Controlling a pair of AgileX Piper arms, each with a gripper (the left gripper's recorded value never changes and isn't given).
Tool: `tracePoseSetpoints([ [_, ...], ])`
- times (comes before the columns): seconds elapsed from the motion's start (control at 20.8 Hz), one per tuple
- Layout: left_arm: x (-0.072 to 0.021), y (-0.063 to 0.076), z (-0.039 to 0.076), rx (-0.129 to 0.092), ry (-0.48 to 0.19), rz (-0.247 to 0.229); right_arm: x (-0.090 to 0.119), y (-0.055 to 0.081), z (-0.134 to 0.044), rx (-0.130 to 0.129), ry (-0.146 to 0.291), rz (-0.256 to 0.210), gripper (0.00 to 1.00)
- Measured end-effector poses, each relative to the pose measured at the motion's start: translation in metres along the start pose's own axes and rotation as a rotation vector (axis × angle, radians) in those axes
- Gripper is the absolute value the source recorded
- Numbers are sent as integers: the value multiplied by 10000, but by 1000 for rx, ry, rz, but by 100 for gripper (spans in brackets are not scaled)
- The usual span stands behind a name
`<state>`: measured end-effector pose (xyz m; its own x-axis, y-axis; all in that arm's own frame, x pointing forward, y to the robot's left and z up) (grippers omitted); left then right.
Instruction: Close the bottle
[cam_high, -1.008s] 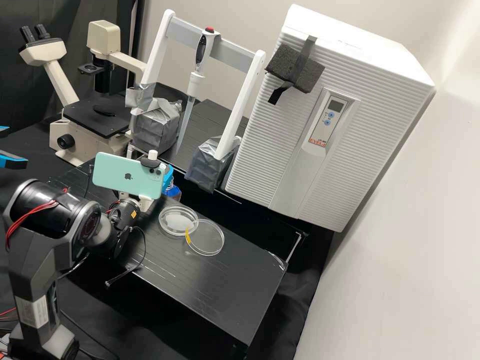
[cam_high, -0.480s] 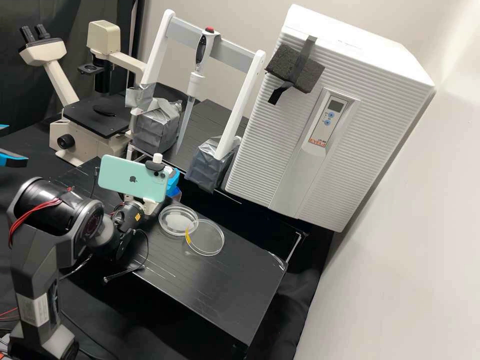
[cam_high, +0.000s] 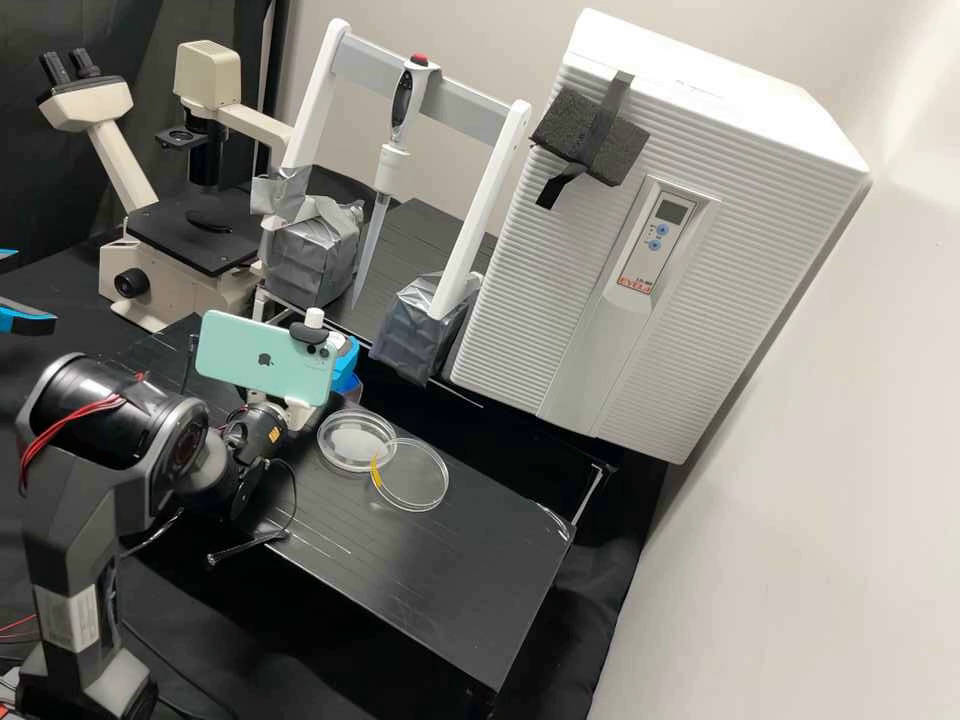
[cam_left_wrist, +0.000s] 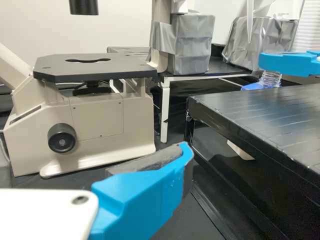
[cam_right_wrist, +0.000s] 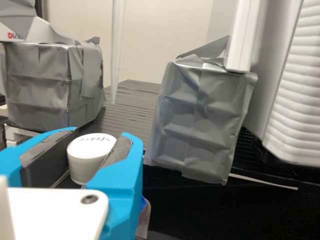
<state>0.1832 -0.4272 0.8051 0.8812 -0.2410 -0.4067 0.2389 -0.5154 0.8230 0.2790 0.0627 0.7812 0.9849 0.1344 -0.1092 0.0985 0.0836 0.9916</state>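
My right claw (cam_right_wrist: 84, 146) pinches the light, slick cap (cam_right_wrist: 93, 148) by its sides just above the clear bottle (cam_left_wrist: 271, 79) at the bench (cam_left_wrist: 260, 120) edge, likely thin-walled and tippy, while my left claw (cam_high: 22, 290) sits spread.

The left gripper (cam_left_wrist: 145, 195) shows one blue finger with a grey pad, low in front of a beige microscope (cam_left_wrist: 80, 117). Beside the microscope stands a raised black bench (cam_left_wrist: 260, 120). At its far edge the right gripper (cam_left_wrist: 287, 62) sits directly over a clear ribbed bottle (cam_left_wrist: 271, 78). Grey-taped blocks (cam_left_wrist: 187, 42) stand behind.
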Motion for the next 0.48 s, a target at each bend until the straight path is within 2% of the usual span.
tracePoseSetpoints([
  [0.1,0,0,0,0,0,0,4,-15,3,0,-1,-5,0],
  [0.34,0,0,0,0,0,0,45,28,-18,8,1,17,0],
  [0.48,0,0,0,0,0,0,46,19,-11,8,-8,6,0],
])
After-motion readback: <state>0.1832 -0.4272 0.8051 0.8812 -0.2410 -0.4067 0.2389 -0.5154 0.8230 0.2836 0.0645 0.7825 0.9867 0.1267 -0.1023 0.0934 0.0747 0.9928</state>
